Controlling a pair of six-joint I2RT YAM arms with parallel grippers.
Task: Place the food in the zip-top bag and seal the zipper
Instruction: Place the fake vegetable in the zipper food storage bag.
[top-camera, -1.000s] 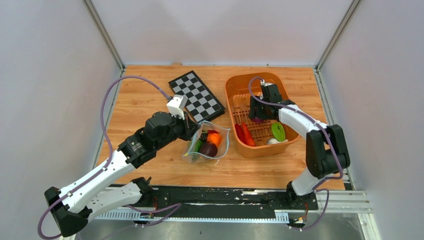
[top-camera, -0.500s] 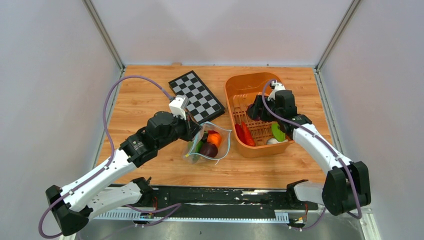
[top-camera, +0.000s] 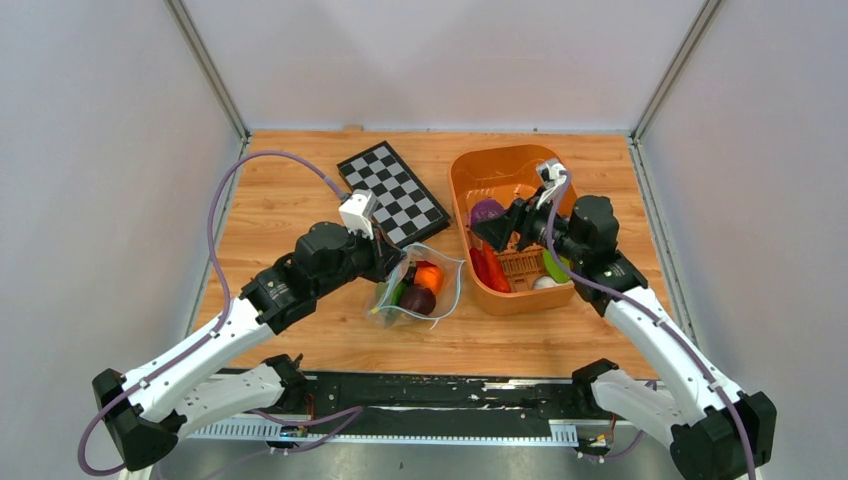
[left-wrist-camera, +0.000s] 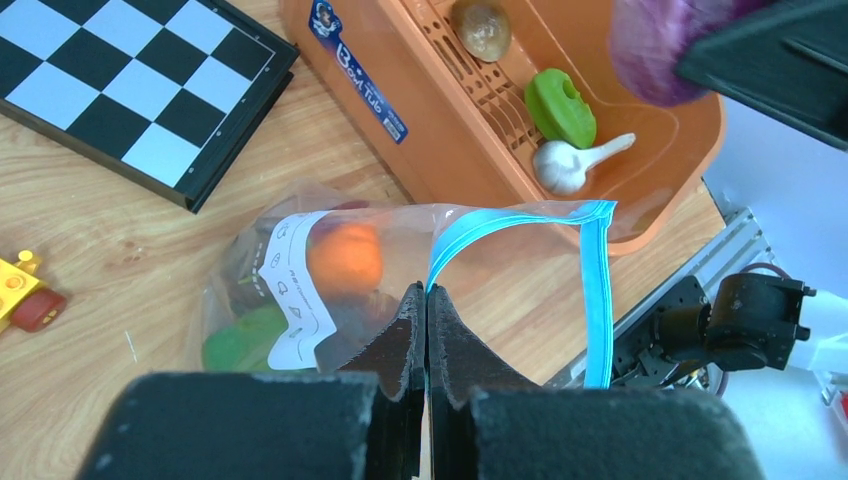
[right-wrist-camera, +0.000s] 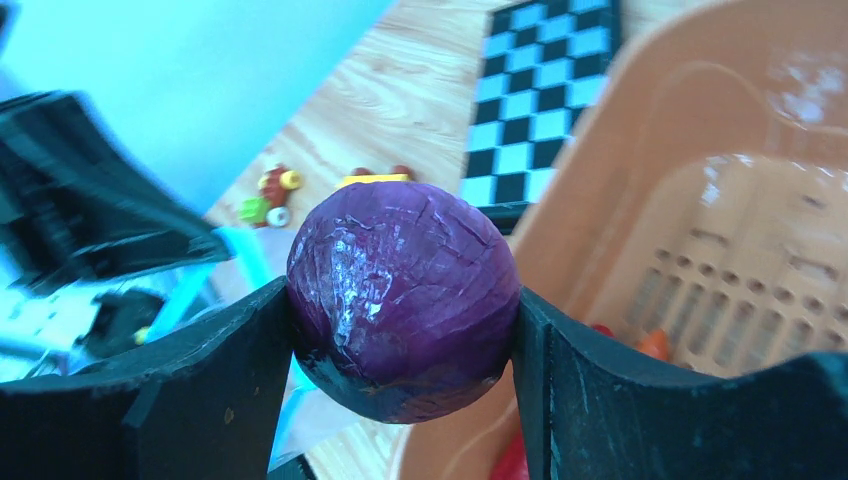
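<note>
Right end: the right gripper (right-wrist-camera: 405, 300) is clamping a purple onion (right-wrist-camera: 403, 295) between its two black fingers, which are standing wide with the onion filling the whole gap.
Left end: the left gripper (left-wrist-camera: 427, 300) is pinching fully closed on the rim of the clear bag (left-wrist-camera: 300, 290), right at one end of the blue zipper (left-wrist-camera: 597, 290).
Onion: round, glossy and dark purple with fine creases, it is hanging in the air over the left part of the orange basket (top-camera: 460, 190).
Bag: it is lying on the wooden table (top-camera: 280, 200) just left of the basket, with its mouth gaping and the blue strip curving in an open loop. An orange piece (left-wrist-camera: 345, 257), a green piece (left-wrist-camera: 235, 340) and a dark piece (top-camera: 417, 299) are sitting inside, behind a white label.
Basket floor: red peppers (top-camera: 490, 268), a green slice (left-wrist-camera: 562, 105), a garlic bulb (left-wrist-camera: 565, 165) and a brown round piece (left-wrist-camera: 481, 27) are lying there.
Change: a second ago the right gripper was sitting low and deep in the basket. Now it is riding higher and pointing toward the bag, with the onion in plain view. The left arm and the bag are keeping their places.
Room: a narrow strip of bare wood is separating the bag's mouth from the basket's left wall. The chessboard (top-camera: 393, 193) is lying behind the bag, close to the left wrist. A yellow toy car (left-wrist-camera: 18, 285) is sitting off to the bag's left. Open wood is stretching in front of the bag toward the arm bases.
</note>
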